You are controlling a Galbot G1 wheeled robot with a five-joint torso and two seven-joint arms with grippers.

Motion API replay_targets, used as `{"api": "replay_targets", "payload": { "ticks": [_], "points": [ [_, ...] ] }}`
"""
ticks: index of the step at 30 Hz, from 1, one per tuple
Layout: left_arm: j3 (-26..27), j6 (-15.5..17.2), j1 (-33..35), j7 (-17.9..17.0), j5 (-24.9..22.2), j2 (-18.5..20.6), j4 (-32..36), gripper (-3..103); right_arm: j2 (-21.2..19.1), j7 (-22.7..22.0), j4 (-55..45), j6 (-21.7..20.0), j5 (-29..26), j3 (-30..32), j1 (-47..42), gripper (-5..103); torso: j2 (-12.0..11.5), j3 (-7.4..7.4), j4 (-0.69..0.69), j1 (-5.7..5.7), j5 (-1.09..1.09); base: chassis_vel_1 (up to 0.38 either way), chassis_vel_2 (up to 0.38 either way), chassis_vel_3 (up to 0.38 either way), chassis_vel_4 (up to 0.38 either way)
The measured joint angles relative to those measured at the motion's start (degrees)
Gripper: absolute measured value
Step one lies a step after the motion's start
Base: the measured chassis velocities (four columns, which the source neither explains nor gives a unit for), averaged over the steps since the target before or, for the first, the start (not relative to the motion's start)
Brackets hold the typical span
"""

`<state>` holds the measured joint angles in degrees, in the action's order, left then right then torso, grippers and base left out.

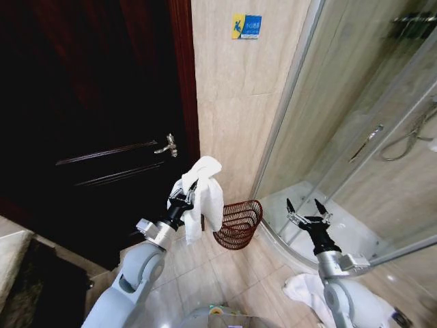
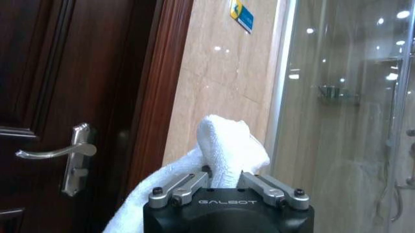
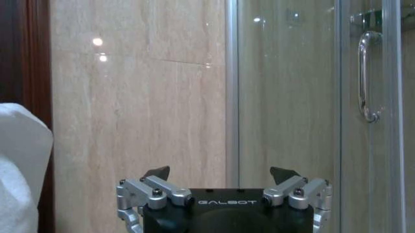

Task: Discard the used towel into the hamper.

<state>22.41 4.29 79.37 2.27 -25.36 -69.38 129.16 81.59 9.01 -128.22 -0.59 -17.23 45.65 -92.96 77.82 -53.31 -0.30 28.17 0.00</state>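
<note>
My left gripper point(image 1: 189, 188) is shut on a white towel point(image 1: 206, 195) and holds it in the air in front of the tiled wall. The towel's loose end hangs down below the fingers. In the left wrist view the towel point(image 2: 228, 148) bulges up between the closed jaws. The dark red-brown openwork hamper point(image 1: 238, 224) stands on the floor against the wall, just right of and below the towel. My right gripper point(image 1: 305, 208) is open and holds nothing, raised to the right near the shower's curved base; its black fingertips point(image 3: 157, 172) stand wide apart.
A dark wooden door point(image 1: 95, 123) with a lever handle point(image 1: 166, 145) stands to the left. A glass shower enclosure point(image 1: 369, 123) with a pull handle point(image 3: 367, 76) takes up the right. Another white cloth point(image 1: 305, 290) lies on the floor by my right arm.
</note>
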Motion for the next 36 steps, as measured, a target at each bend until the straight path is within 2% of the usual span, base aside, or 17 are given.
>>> {"api": "replay_targets", "payload": {
  "ticks": [17,32,36],
  "points": [
    [-0.42,0.13,-0.01,-0.27,0.83,0.01,-0.13,9,0.07,-0.27,0.39,1.55,1.17,-0.02,-0.65,100,0.0,0.0,0.0,-0.01,0.0,0.0,0.0,0.0,0.0],
    [-0.38,-0.69,-0.28,-0.48,0.88,-0.04,-0.85,9,0.03,-1.06,0.31,2.21,0.98,0.0,-0.92,100,0.0,0.0,-0.01,-0.01,0.0,-0.071,-0.069,-0.074,-0.072],
    [-1.65,-0.77,-1.99,-1.34,0.16,2.14,-2.11,9,-0.07,-1.04,0.25,2.26,0.87,-0.06,-0.98,100,0.0,0.0,0.0,-0.01,0.0,-0.051,-0.034,-0.042,-0.043]
  ]
}}
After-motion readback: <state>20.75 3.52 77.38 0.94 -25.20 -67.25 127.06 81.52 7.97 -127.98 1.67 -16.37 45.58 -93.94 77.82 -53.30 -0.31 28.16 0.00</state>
